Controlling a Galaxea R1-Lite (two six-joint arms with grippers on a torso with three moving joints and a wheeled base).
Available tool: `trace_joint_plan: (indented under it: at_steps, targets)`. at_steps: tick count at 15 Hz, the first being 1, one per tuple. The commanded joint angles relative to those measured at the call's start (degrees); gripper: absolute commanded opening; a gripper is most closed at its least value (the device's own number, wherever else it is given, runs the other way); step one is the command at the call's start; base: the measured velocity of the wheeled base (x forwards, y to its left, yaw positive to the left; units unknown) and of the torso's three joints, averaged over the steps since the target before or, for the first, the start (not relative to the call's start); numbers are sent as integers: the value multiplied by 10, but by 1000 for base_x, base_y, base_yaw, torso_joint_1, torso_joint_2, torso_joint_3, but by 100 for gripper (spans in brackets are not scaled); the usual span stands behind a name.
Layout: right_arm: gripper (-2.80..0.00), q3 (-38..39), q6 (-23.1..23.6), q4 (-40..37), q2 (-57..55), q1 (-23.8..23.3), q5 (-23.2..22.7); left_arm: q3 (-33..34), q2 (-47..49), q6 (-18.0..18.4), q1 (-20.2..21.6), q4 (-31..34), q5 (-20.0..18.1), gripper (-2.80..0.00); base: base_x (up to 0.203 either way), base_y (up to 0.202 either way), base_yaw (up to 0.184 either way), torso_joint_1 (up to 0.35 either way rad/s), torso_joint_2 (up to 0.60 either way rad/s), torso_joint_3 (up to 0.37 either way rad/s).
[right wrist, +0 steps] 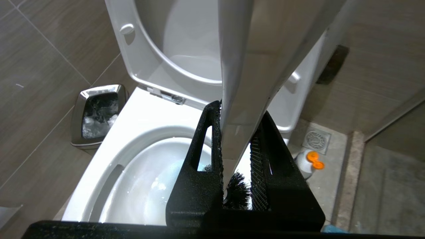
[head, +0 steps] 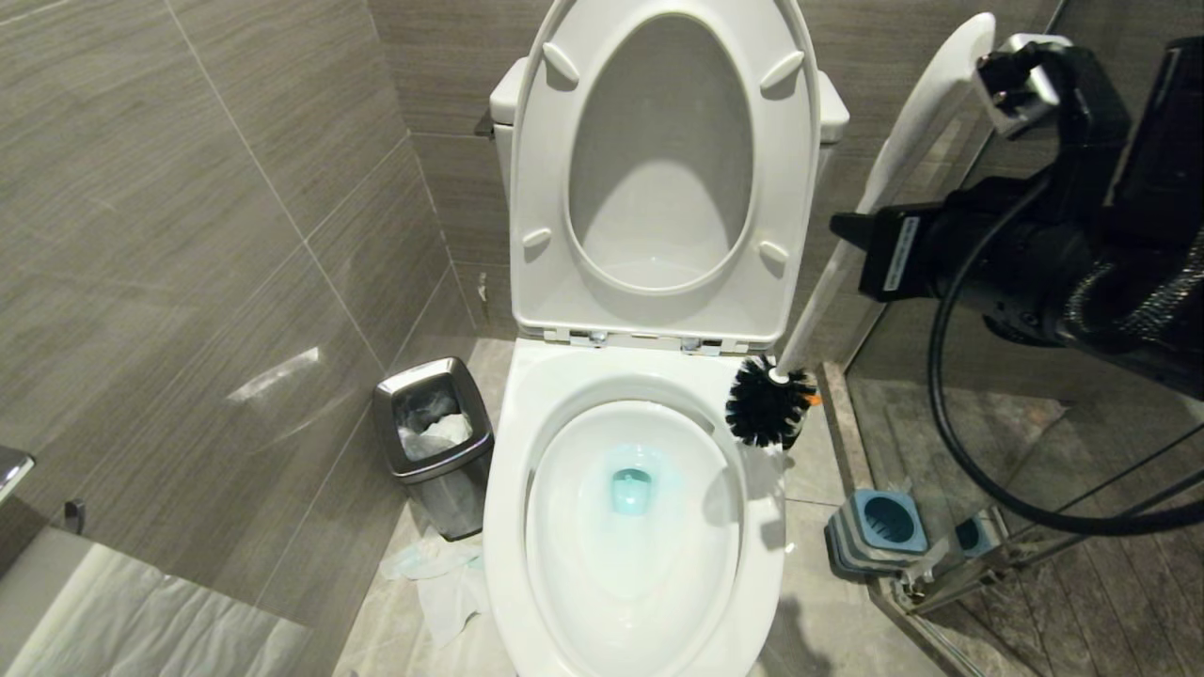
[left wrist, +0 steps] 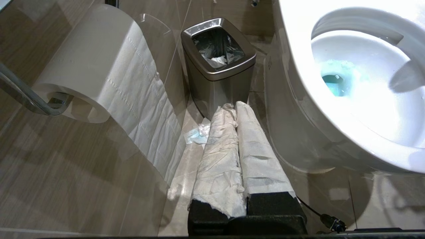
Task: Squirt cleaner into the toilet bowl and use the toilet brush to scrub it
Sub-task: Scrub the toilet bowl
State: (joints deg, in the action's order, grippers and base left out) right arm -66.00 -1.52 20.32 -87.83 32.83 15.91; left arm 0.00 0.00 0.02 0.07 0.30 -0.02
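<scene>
My right gripper (right wrist: pixel 234 166) has its jaws clamped on the whitish handle of the toilet brush (head: pixel 828 282), gripping it partway up, so the shaft slants down to the black bristle head, which hangs over the right side of the rim of the toilet bowl (head: pixel 508 489), just outside the basin. Teal-blue liquid sits in the water at the bottom of the bowl, so I judge the squirting step done and the scrubbing step about to begin. The cleaner (right wrist: pixel 307 162) stands on the floor to the right of the toilet, near the drain grate, and the brush's blue-and-grey holder (head: pixel 879 527) sits empty on the floor beside the bowl. My left gripper (left wrist: pixel 237 109) is parked low by the steel bin (left wrist: pixel 217 69), its paper-wrapped jaws pressed together on nothing. Next I need to swing the bristles inward and lower them against the basin wall.
</scene>
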Motion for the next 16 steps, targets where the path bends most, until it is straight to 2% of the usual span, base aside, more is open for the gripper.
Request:
trace_joint_plan:
  at_steps: [1,5,10,16]
  targets:
    - [-280,-25,-5,24,-79,11,3,0,0,0,0,0,0,-280,0,0,0,0,0,0]
    - [-280,-82,-22,91,-187,38,22,0,0,0,0,0,0,-280,0,0,0,0,0,0]
    - [-280,-98,-59,104,-267,75,55,0,0,0,0,0,0,-280,0,0,0,0,0,0]
    - [-280,-133,-60,154,-348,76,101,0,0,0,0,0,0,-280,0,0,0,0,0,0]
